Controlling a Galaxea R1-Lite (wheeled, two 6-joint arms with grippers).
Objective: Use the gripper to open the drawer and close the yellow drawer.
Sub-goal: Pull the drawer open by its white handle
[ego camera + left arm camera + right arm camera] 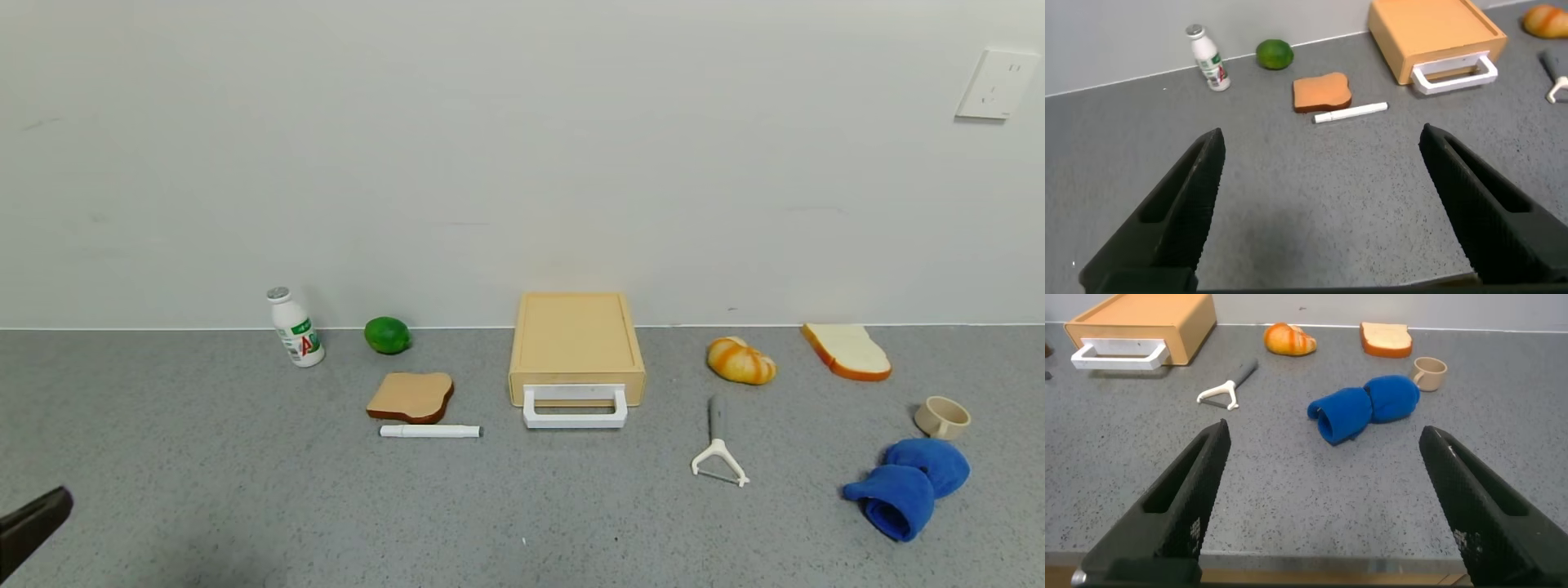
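Left hand (1319, 204) spread wide, empty, above table; right hand (1323, 498) likewise; drawer (576, 347) closed.

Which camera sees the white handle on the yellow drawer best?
The head view: the handle faces it squarely on the shut drawer. Both wrist views show the handle only at an angle, far off.

Pale yellow drawer (576, 347) sits shut against the wall — white loop handle (575, 407) forward.
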